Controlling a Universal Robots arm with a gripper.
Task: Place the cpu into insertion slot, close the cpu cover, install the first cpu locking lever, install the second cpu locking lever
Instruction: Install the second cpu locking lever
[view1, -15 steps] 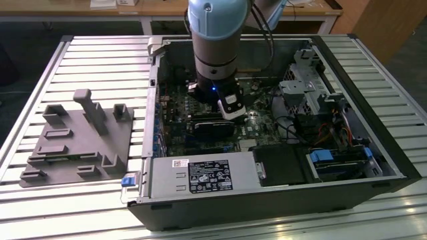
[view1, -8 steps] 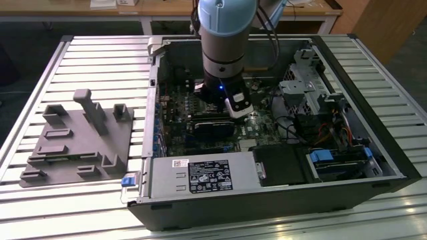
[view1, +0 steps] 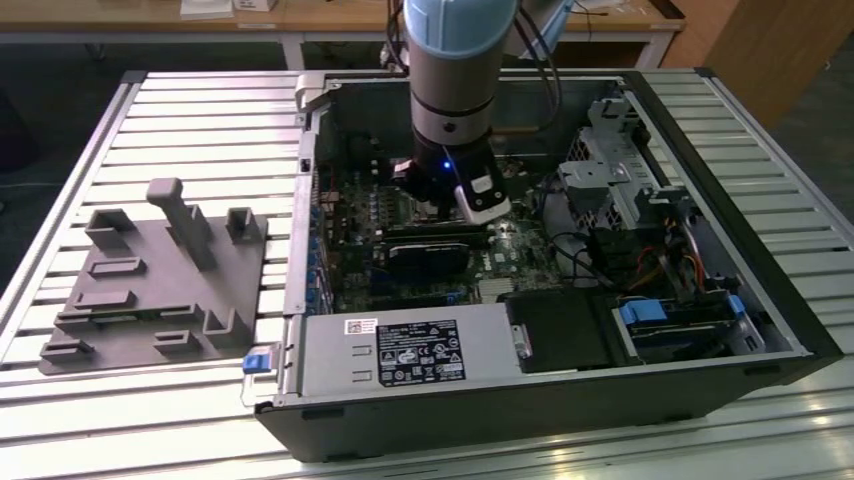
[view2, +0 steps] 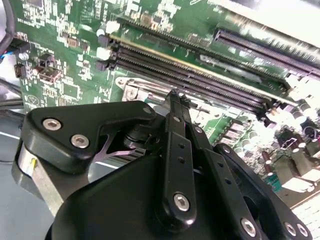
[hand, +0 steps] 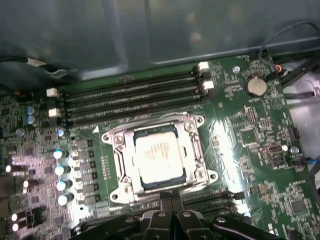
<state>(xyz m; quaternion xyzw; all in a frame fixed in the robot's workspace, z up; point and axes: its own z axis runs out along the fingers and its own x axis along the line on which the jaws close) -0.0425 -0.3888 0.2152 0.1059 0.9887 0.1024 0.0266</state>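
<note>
Sitting in the insertion slot (hand: 159, 159), the cpu (hand: 159, 156) shows through the cpu cover (hand: 192, 150), which seems folded down over it. Gripper (hand: 171, 196), fingers pressed together and empty, hangs at the slot's edge. That thin metal frame is stiff; press its rim, never the fragile chip

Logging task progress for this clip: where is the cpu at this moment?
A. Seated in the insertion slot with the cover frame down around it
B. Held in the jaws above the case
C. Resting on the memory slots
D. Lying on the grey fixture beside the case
A: in the first wrist view the cpu lies flat in the insertion slot, with the cpu cover framing it.
</note>
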